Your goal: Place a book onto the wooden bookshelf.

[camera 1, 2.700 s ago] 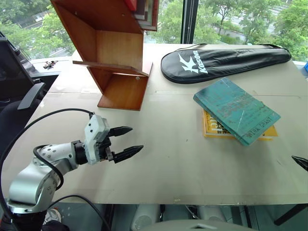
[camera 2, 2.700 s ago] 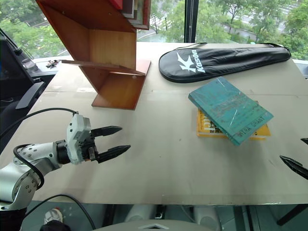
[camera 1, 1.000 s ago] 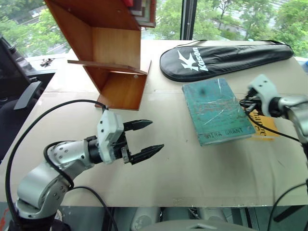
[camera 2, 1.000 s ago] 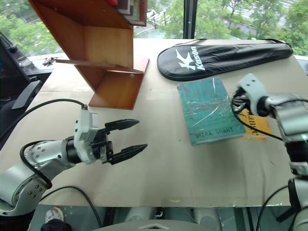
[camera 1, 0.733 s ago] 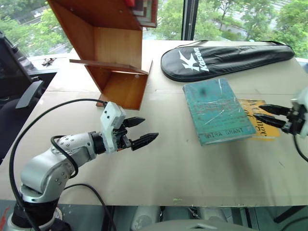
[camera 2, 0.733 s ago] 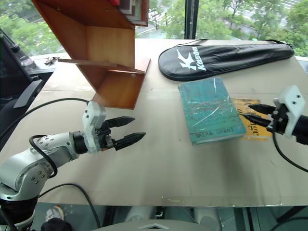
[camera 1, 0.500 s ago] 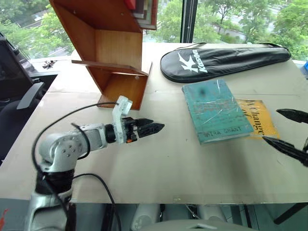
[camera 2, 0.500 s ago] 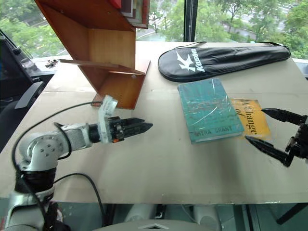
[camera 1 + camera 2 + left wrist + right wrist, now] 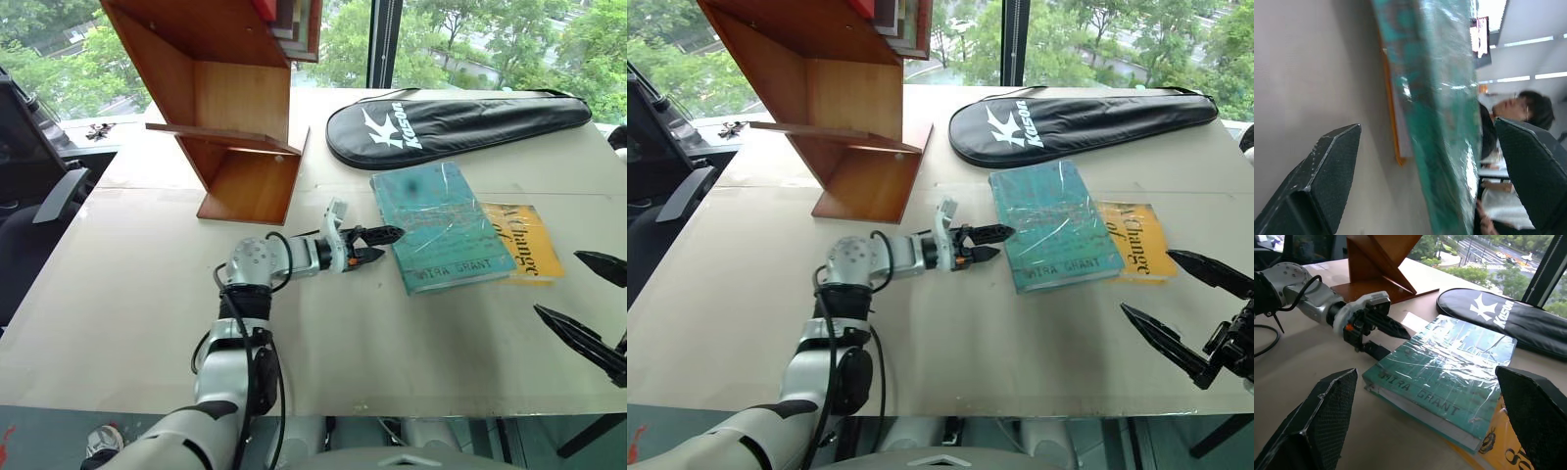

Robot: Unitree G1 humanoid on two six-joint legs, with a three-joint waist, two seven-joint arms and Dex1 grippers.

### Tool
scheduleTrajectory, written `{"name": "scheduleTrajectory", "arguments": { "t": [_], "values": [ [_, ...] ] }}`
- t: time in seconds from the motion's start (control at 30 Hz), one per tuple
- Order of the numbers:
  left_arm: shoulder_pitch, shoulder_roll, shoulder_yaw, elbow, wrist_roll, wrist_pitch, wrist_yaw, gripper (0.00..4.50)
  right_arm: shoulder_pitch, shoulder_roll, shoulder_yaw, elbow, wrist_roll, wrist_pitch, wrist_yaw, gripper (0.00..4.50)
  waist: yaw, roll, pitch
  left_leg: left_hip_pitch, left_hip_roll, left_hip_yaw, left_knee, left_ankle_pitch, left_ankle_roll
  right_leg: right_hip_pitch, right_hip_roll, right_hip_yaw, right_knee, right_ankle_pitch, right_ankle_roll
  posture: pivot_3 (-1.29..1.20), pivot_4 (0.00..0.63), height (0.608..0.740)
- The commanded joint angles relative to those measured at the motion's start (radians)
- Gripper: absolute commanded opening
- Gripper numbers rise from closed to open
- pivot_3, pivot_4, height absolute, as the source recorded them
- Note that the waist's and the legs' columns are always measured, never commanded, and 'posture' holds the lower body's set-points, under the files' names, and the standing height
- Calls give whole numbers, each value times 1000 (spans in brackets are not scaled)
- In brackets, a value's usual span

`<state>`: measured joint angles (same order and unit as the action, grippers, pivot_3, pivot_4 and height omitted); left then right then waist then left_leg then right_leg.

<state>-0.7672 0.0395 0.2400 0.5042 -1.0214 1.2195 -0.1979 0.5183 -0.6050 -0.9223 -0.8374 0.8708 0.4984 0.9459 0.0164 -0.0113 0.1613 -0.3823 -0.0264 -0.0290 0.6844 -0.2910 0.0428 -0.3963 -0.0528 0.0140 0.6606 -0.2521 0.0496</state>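
Here I see the wooden bookshelf (image 9: 230, 108) standing at the surface's (image 9: 127, 294) far left, with the book (image 9: 441, 227) lying flat to its right, overlapping a yellow book (image 9: 529, 240). My left tool (image 9: 377, 243), fingers apart, straddles the book's left edge, while my right tool (image 9: 1185, 313) hangs spread wide, near the front right corner.

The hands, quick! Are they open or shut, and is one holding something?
Left hand: open, its fingers on either side of the teal-green book's edge, not gripping it yet.
Right hand: open, holding nothing.
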Motion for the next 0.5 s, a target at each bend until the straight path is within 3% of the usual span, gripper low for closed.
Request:
{"name": "scheduleTrajectory", "arguments": {
  "t": [0.03,0.17,0.33,0.5],
  "values": [
    [-56,-50,4,113,75,-123,-49,4500,24,6,-16,-50,26,-32,-51,4478,2,0,0,0,0,0,0,0,0,0,0,0,0,0,0,0,150,740],
    [-111,-94,18,243,135,-216,-113,4500,57,6,-13,-73,39,-46,-86,4478,2,0,0,0,-1,0,0,0,0,1,0,0,0,0,0,0,150,740],
    [-157,-102,51,348,151,-216,-193,2513,89,10,4,-94,45,-63,-121,4500,0,-1,0,0,-2,0,0,-2,3,0,0,-1,0,0,0,0,150,740],
    [-153,-81,75,322,149,-156,-249,148,104,17,40,-94,34,-87,-144,4500,0,-1,0,-1,-2,-1,0,-2,4,0,0,-1,0,0,1,0,150,740]
  ]
}}
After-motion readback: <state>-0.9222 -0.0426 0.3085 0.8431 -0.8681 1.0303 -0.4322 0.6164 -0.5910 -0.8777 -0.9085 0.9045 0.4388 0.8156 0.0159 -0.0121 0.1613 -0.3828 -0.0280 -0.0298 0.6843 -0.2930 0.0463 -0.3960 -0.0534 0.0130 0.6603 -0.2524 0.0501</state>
